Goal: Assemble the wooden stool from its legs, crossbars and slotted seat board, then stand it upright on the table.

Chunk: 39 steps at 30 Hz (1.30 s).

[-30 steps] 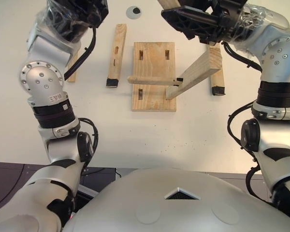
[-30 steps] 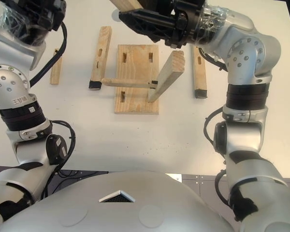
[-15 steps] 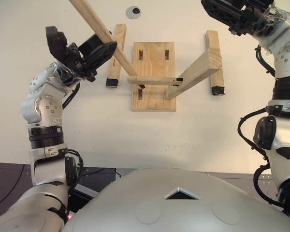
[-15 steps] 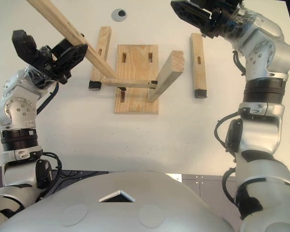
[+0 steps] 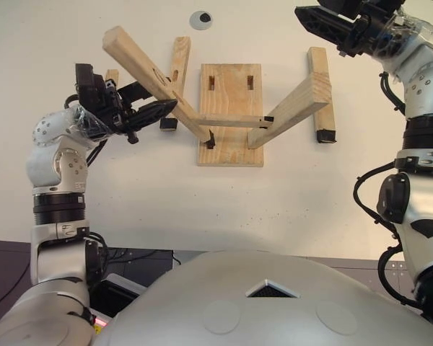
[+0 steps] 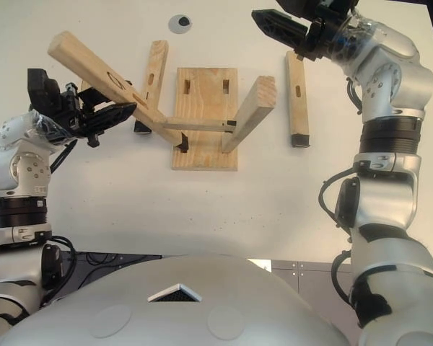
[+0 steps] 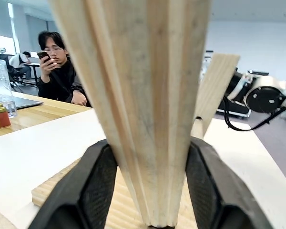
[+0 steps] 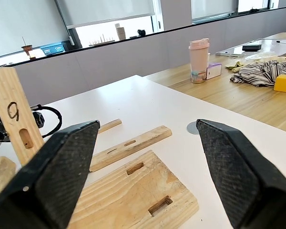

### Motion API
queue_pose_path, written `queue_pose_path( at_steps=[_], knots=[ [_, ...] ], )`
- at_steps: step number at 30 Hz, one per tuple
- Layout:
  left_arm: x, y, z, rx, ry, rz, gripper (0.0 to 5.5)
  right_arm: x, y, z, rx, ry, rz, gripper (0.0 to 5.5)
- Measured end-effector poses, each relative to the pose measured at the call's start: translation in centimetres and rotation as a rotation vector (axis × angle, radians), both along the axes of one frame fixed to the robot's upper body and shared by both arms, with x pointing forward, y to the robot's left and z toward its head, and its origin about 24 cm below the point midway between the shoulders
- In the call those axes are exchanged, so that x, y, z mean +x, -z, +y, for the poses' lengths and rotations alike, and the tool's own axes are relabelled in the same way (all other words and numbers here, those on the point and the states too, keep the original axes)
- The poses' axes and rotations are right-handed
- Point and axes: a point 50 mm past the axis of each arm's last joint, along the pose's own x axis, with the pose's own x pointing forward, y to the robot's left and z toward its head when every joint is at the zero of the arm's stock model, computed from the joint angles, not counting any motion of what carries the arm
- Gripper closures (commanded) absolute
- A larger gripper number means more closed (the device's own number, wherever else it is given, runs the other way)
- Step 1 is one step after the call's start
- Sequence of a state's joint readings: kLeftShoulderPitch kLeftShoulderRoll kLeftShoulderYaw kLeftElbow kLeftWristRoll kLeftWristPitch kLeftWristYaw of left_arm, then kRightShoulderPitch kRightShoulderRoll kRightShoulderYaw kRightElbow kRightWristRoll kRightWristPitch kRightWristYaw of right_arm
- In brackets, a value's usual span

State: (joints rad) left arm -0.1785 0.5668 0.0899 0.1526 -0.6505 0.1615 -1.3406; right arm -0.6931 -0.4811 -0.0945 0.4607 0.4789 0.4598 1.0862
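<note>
Pinches a tilted leg (image 5: pixel 141 61) in the left pincer (image 5: pixel 155 109), fingers pressed against 2 of its sides. Just past that pincer's tips, sets the leg's black-capped foot down at a slot of the seat board (image 5: pixel 231 94), beside a thin crossbar (image 5: pixel 231 121) running away from the pincer to a leaning leg (image 5: pixel 296 108). Has the right pincer (image 5: pixel 310 20) spread wide, empty, raised. Below it, shows 1 loose leg (image 5: pixel 323 122) flat on the surface (image 5: pixel 202 209), and a 2nd flat leg (image 5: pixel 179 54) just beyond the left pincer.
</note>
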Motion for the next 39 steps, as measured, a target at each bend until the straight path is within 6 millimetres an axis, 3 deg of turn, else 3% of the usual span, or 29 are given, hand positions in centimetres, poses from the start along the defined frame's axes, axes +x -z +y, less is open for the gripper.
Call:
queue_pose_path(
  at_steps=[5, 13, 18, 39],
  knots=[
    [-0.4, -0.5, 0.9, 0.182, 0.088, -0.048, 3.49, 0.0, 0.0, 0.0, -0.009, 0.006, -0.018, 1.77],
    [0.3, -2.4, -0.6, 0.323, 0.156, -0.125, 3.49, -0.2, 0.7, -0.1, -0.028, 0.024, -0.007, 1.77],
    [0.8, -3.6, -2.0, 0.369, 0.133, -0.103, 3.49, -0.3, 1.1, 0.0, -0.038, 0.025, -0.004, 1.77],
    [1.1, -5.8, -4.5, 0.541, 0.134, -0.066, 3.49, -0.6, 2.6, -0.7, -0.1, 0.073, 0.006, 1.77]
  ],
)
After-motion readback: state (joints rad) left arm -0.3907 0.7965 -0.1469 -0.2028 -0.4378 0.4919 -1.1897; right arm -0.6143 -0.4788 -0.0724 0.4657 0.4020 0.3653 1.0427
